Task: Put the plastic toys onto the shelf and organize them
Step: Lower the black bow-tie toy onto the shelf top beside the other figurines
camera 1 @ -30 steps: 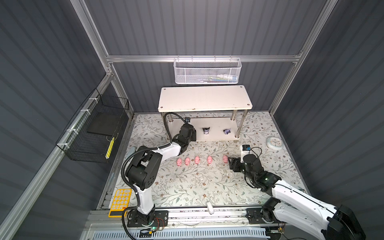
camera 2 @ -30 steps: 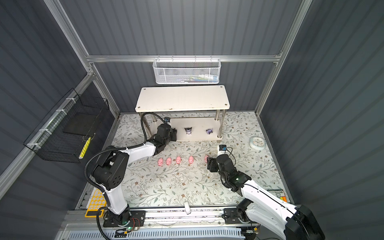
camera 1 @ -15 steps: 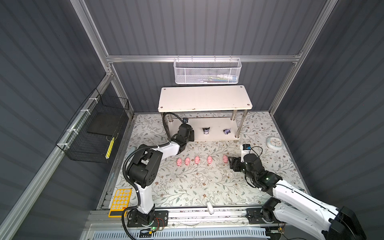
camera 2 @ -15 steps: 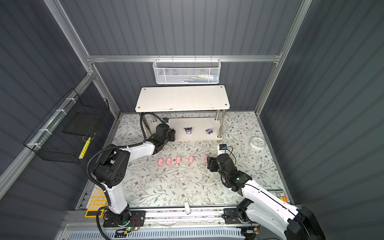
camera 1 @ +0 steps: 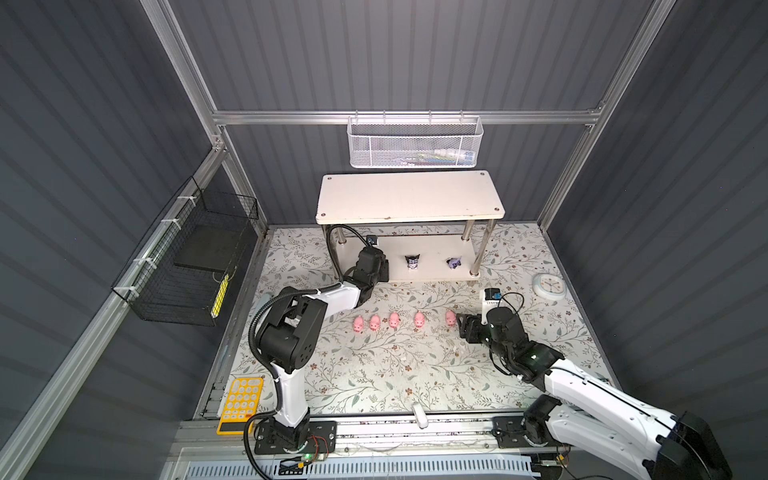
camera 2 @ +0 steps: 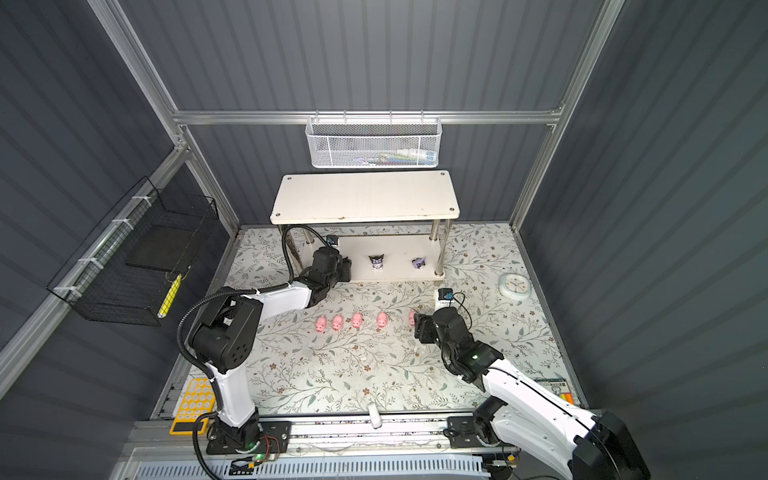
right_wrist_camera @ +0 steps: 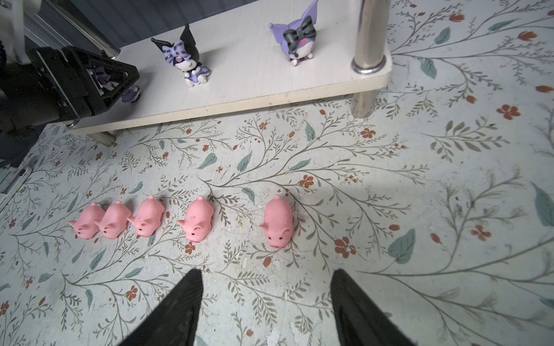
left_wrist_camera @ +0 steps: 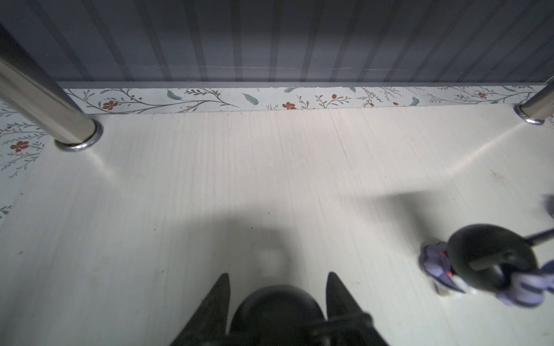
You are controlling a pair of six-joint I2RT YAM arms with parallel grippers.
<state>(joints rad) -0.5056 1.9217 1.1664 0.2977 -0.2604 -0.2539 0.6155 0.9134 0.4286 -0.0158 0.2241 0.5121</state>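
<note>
Reaching over the lower board of the shelf (camera 1: 409, 199), the left jaws were closed on a black-and-purple figure (right_wrist_camera: 103, 78). Two more figures stood on that board to its right, a dark one (camera 1: 412, 262) and a purple one (camera 1: 454, 262). Five pink pigs (camera 1: 394, 320) sat in a row on the floral surface (camera 1: 374, 374). The right jaws gaped wide and empty, just short of the rightmost pig (right_wrist_camera: 277, 221).

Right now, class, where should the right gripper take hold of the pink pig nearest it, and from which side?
Probably across its flanks, coming from the snout end: the pig stands lengthwise toward the open right gripper, narrow sides outward.
</note>
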